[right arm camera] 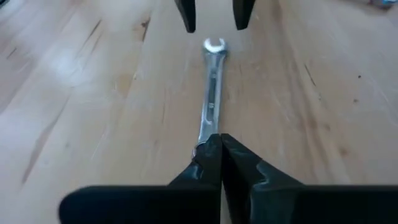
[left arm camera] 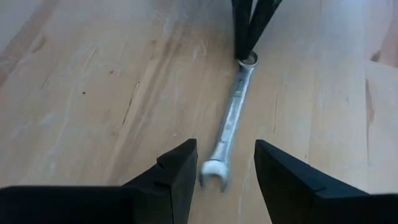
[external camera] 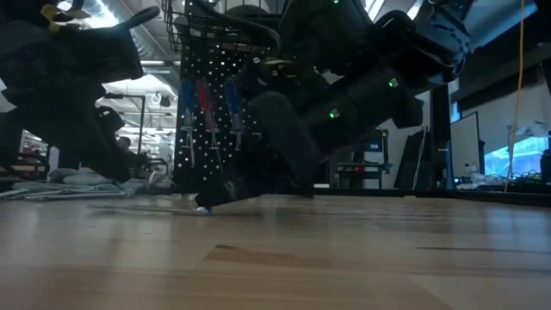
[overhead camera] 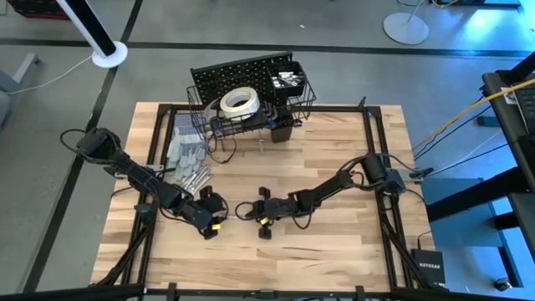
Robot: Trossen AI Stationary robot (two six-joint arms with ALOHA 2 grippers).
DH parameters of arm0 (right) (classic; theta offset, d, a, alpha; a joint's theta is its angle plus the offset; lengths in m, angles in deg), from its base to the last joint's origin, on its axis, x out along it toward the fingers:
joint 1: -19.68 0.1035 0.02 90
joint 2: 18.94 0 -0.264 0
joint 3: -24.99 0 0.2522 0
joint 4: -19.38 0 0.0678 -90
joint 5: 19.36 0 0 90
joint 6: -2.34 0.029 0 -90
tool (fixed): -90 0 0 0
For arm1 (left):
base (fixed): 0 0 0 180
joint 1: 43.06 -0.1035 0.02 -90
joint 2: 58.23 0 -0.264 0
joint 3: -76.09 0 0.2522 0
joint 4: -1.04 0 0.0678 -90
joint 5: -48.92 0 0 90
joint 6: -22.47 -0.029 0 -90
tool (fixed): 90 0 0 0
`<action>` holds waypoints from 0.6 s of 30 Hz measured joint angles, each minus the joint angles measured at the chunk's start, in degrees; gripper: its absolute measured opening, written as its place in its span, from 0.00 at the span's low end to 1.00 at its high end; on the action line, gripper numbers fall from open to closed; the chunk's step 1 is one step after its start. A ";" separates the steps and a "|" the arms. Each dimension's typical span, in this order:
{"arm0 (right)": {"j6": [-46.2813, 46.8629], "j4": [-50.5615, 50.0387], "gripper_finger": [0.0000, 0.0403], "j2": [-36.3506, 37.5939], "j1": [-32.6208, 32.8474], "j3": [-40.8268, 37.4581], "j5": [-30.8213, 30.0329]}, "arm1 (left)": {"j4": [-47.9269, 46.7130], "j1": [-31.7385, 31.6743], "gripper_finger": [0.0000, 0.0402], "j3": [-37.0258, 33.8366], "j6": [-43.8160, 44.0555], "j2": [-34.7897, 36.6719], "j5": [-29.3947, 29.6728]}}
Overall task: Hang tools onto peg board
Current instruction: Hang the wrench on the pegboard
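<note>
Overhead, the wooden bench (overhead camera: 334,251) carries the black peg board (overhead camera: 242,71) at about twelve o'clock, with a white tape roll (overhead camera: 238,102) lying in its wire basket (overhead camera: 251,117). Grey gloves (overhead camera: 188,155) and a few silver tools (overhead camera: 194,180) lie at roughly ten o'clock from the bench's middle. Both arms reach toward the middle near six o'clock: the left pincer (overhead camera: 219,206) and the right pincer (overhead camera: 248,209) face each other, close together; the wrench between them is too small to make out from above.

Level with the bench top, the peg board (external camera: 207,112) stands upright with red- and blue-handled screwdrivers (external camera: 207,108) hanging on it. Dark arm parts fill most of this view, and a dark tip comes down to the wood in front of the board.

From the left wrist, the left pincer (left arm camera: 225,165) has its fingers (left arm camera: 177,171) apart, either side of the open-jawed end of a silver wrench (left arm camera: 229,121) lying flat on the wood. The fingers do not press it. At the wrench's far ring end, the right pincer (left arm camera: 247,37) is clamped on it.

From the right wrist, the right pincer (right arm camera: 221,155) has its fingers together, pinching the near end of the wrench (right arm camera: 211,93). Beyond its other end, the left pincer (right arm camera: 214,15) stands spread.
</note>
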 joint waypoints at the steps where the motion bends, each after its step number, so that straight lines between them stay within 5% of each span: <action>1: -0.52 0.09 0.02 0.00 0.04 0.04 0.22 | 0.05 0.00 0.38 0.02 -0.05 0.00 0.13; 18: -2.70 -1.93 0.01 -0.74 0.10 0.20 1.38 | 5.54 -0.81 0.38 0.07 -1.47 -1.49 1.84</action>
